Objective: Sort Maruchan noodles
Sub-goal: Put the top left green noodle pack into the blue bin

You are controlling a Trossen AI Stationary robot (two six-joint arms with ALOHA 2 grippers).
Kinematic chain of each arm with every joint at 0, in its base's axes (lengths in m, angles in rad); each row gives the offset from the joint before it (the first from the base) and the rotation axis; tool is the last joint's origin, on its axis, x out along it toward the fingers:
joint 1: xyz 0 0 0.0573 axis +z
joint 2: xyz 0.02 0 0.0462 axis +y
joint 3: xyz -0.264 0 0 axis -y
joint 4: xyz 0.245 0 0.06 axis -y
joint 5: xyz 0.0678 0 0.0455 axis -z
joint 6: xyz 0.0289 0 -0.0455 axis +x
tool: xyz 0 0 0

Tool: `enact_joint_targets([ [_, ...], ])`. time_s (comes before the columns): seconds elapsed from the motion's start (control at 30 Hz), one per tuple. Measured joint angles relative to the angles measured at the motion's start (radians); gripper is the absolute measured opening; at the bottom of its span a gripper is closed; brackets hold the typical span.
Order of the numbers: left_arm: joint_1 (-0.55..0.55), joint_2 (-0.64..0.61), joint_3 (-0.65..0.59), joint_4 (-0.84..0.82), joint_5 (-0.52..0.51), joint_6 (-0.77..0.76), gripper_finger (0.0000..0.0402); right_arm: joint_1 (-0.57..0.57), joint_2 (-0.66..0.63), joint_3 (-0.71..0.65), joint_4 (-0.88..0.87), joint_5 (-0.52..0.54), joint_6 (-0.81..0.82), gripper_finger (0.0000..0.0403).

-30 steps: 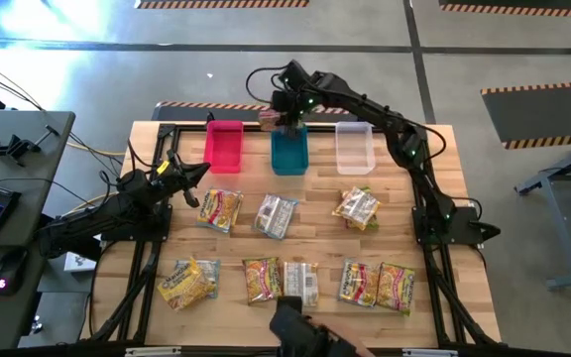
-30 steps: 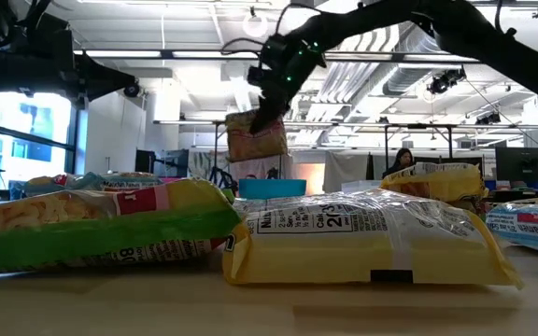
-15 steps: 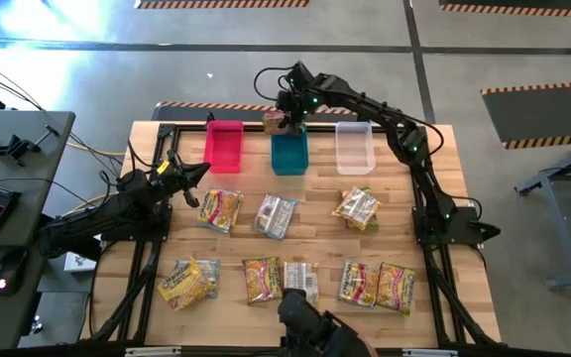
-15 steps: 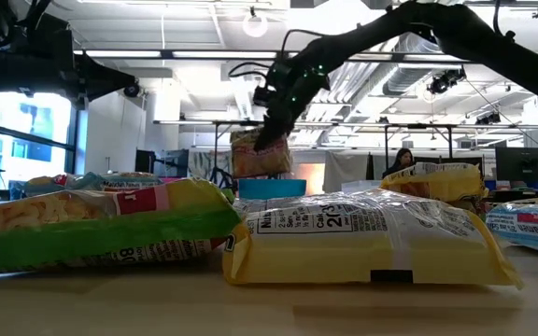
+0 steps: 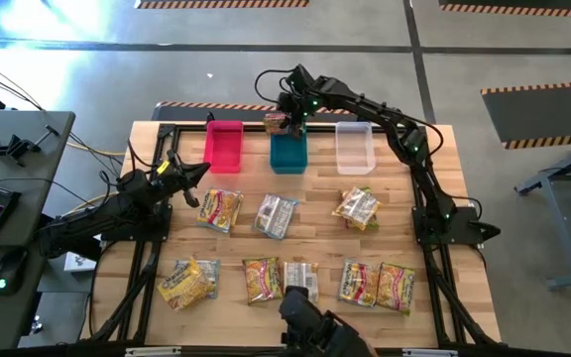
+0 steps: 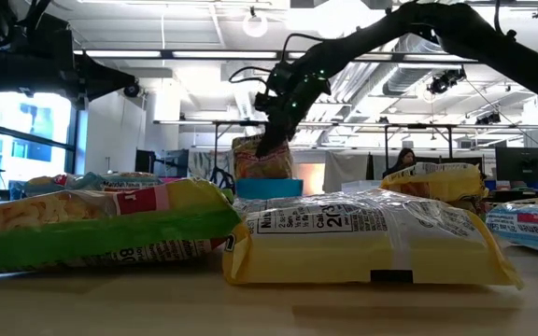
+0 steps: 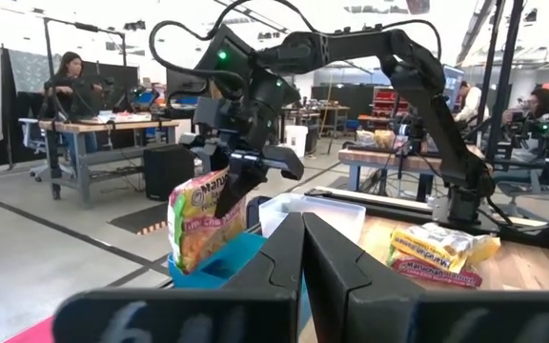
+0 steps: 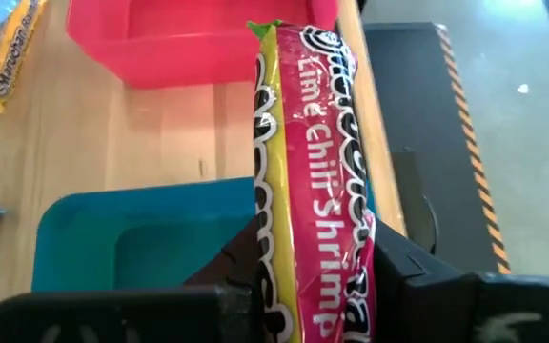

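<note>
Right gripper (image 5: 284, 121) clamped on noodle packet (image 8: 315, 181), held edge-up over far rim of blue bin (image 5: 288, 154), between pink bin (image 5: 223, 147) and clear bin (image 5: 354, 147). Note left gripper (image 5: 202, 169) clenched, empty, at desk (image 5: 315, 226) left side. See remaining packets (image 5: 274, 214) flat in two rows.

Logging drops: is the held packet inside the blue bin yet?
Partly: the packet hangs upright from the right end effector, bottom edge inside the blue bin.

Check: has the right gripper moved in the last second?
Yes. The right gripper, shut on a noodle packet, has dropped closer to the blue bin in the low view.
</note>
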Motion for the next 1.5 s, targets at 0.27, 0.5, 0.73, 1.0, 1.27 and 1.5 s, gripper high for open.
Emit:
enact_joint_targets([
  [0.27, 0.000, 0.000, 0.000, 0.009, 0.000, -0.008, 0.0000, -0.018, -0.028, 0.000, -0.023, -0.041, 0.004, 0.0085],
  [0.5, 0.000, 0.000, 0.000, 0.009, 0.000, -0.010, 0.0000, -0.031, -0.021, 0.000, -0.016, -0.051, -0.014, 0.0083],
  [0.73, 0.000, 0.000, 0.000, 0.009, 0.000, -0.010, 0.0000, -0.038, 0.001, 0.000, -0.010, -0.070, -0.007, 0.0083],
  [1.0, 0.000, 0.000, 0.000, 0.009, 0.001, -0.023, 0.0000, -0.040, 0.028, 0.000, 0.023, -0.076, -0.004, 0.0083],
  [1.27, 0.000, 0.000, 0.000, 0.009, 0.001, -0.027, 0.0000, -0.045, 0.035, 0.002, 0.055, -0.077, -0.004, 0.0083],
  [1.5, 0.000, 0.000, 0.000, 0.008, 0.001, -0.026, 0.0000, -0.046, 0.068, 0.004, 0.066, -0.094, -0.020, 0.0083],
])
